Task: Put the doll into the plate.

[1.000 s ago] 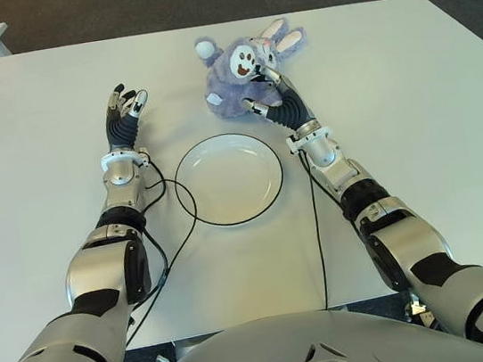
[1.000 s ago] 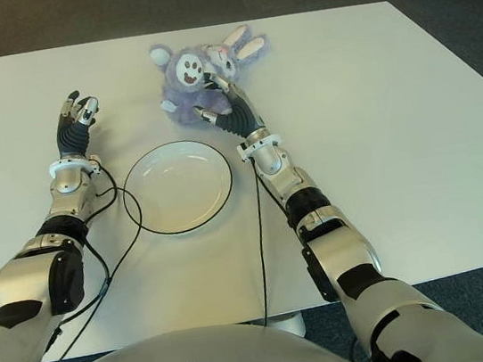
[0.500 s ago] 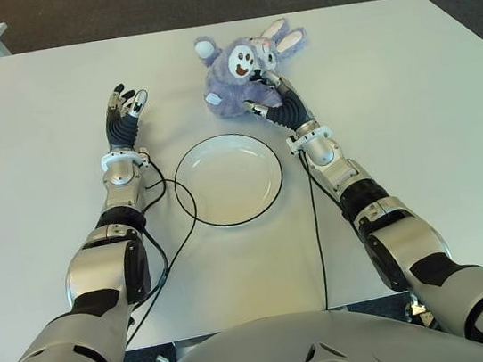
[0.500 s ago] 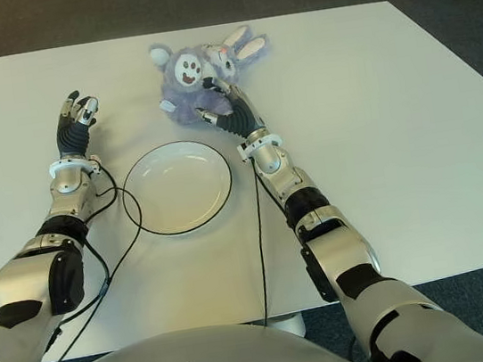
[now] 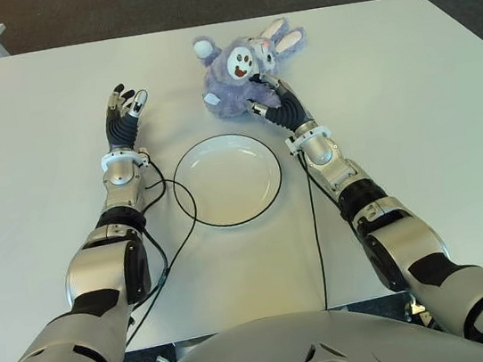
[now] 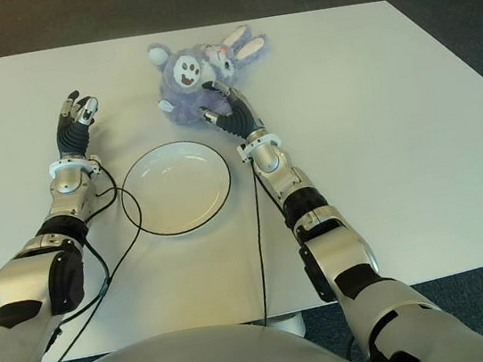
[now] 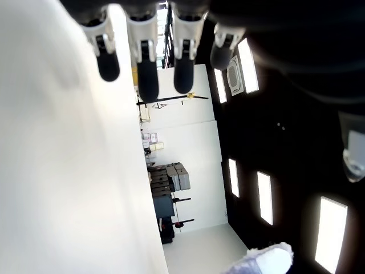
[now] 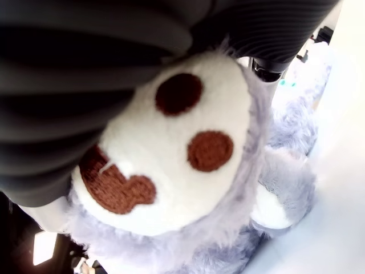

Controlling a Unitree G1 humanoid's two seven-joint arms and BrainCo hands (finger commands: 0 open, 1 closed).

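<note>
plate point(image 5: 228, 179) sits nearest you, white w/ a dark rim, bare inside, so nothing's been delivered yet. black cables point(image 5: 174, 210) loop round its left edge and one runs down beside the right forearm; watch those when the arm swings across.

left hand point(image 5: 122, 110) shows left of the plate and a bit farther out, fingers extended and loosely spread, holding nothing. wrist view confirms: straight fingers, nothing between them. it's idle.

right hand point(image 5: 271, 97) is farther out, beyond the plate's far right rim, and it's on the purple plush bunny point(image 5: 240, 69). fingers curl over the doll's near side; the wrist view is filled w/ the white sole of the doll's foot, brown paw pads pressed right up against the palm. looks like a grasp closing or just closed, but you can't tell from these views if it's firm enough to lift.

doll's on the white table point(image 5: 408, 85), just past the plate, ears pointing away to the far right. it looks unlifted.

so, my read: reach is done, grip is about there. left for you: lift, carry it back toward you and slightly left over the plate, lower, release.
</note>
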